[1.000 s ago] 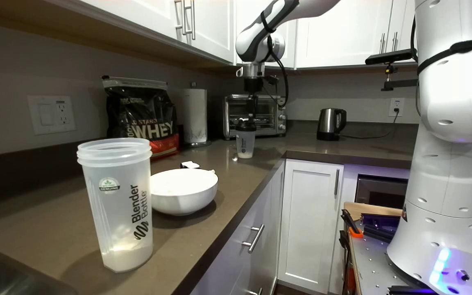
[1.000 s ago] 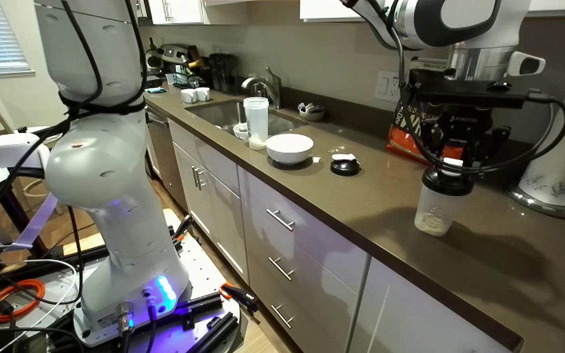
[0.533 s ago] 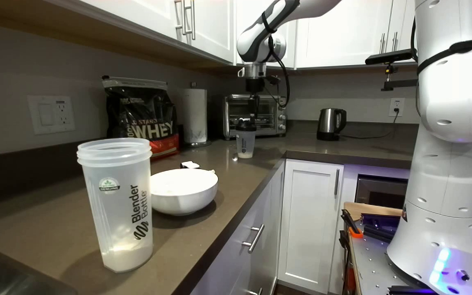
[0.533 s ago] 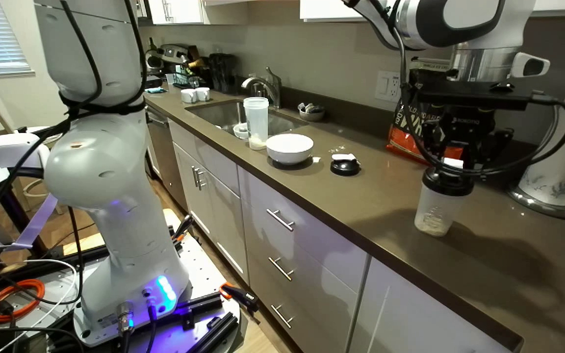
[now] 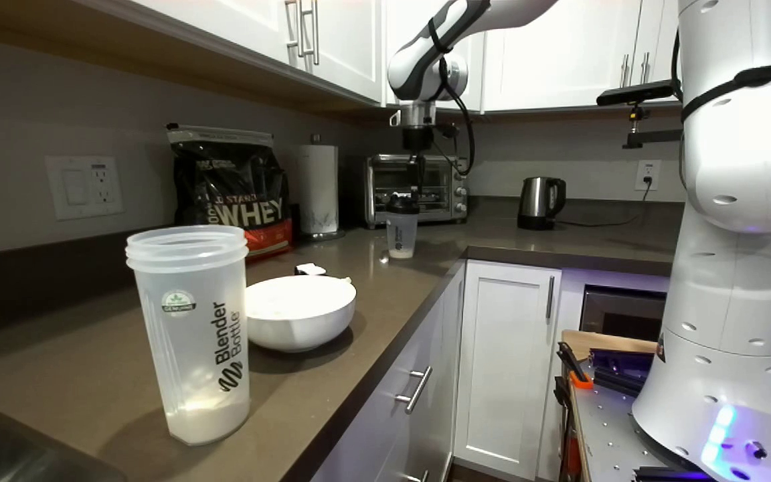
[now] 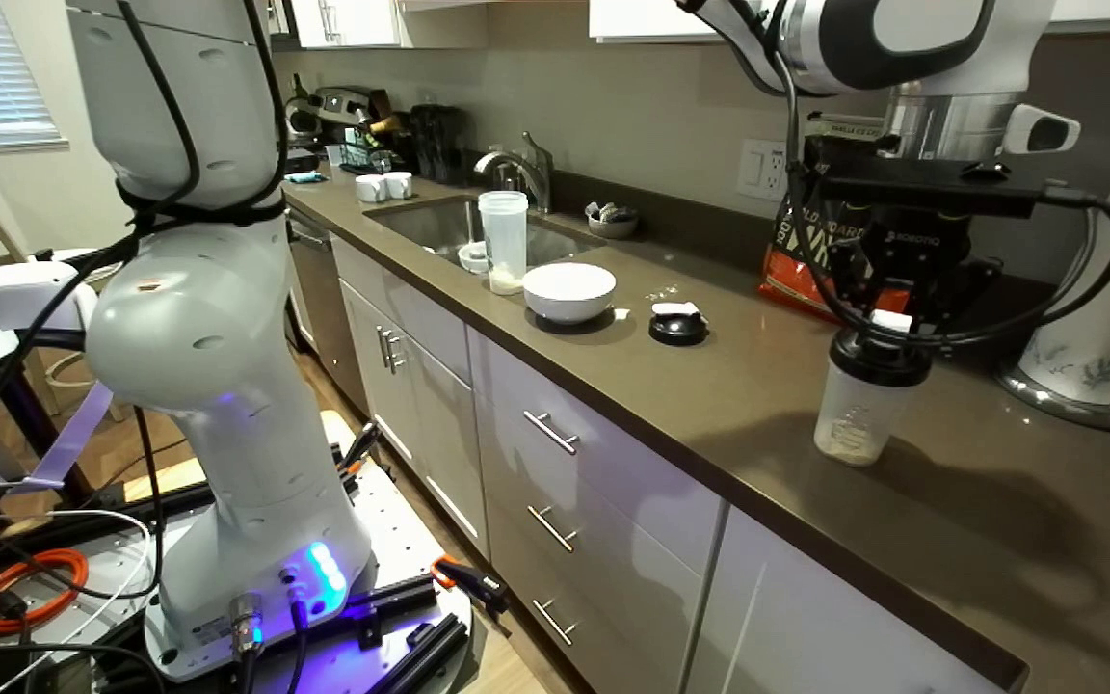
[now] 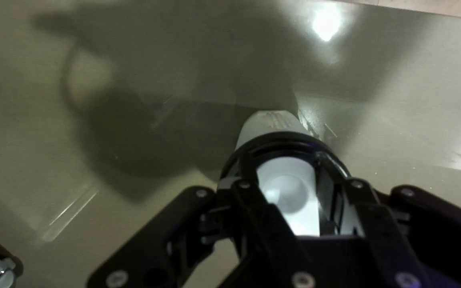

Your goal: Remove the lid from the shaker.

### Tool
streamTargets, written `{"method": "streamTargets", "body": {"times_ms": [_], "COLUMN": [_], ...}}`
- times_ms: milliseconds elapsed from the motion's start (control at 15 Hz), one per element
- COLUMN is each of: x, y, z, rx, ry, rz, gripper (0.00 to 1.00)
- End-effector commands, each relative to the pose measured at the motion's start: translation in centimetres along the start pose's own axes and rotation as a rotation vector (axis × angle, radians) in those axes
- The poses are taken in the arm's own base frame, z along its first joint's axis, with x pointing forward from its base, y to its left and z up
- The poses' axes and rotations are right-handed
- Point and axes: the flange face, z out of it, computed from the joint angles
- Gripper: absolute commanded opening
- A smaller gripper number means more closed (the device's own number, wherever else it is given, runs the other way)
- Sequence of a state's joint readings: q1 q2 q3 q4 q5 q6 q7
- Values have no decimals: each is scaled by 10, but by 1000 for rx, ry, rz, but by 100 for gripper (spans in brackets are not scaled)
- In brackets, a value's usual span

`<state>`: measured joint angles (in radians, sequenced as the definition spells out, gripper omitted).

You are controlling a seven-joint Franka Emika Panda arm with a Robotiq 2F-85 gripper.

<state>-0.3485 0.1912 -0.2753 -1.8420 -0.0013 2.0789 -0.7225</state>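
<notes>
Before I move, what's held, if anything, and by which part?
Can't tell: the fingers straddle the white cap on the lid; a grip isn't clear.

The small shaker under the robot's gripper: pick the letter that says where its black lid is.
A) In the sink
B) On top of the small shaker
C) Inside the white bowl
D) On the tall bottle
B: in both exterior views the black lid sits on top of the small shaker, capping its see-through body.
</notes>
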Motion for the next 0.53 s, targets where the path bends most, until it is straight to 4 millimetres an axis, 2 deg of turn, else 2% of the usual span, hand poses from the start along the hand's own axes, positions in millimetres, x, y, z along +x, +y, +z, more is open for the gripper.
{"method": "streamTargets", "body": {"times_ms": [0,467], "x": [0,1], "y": [0,0], "z": [-10,-29], "rx": [24,0], "ry": [-1,-7], "rz": [-26,-33], "gripper": [14,14]}}
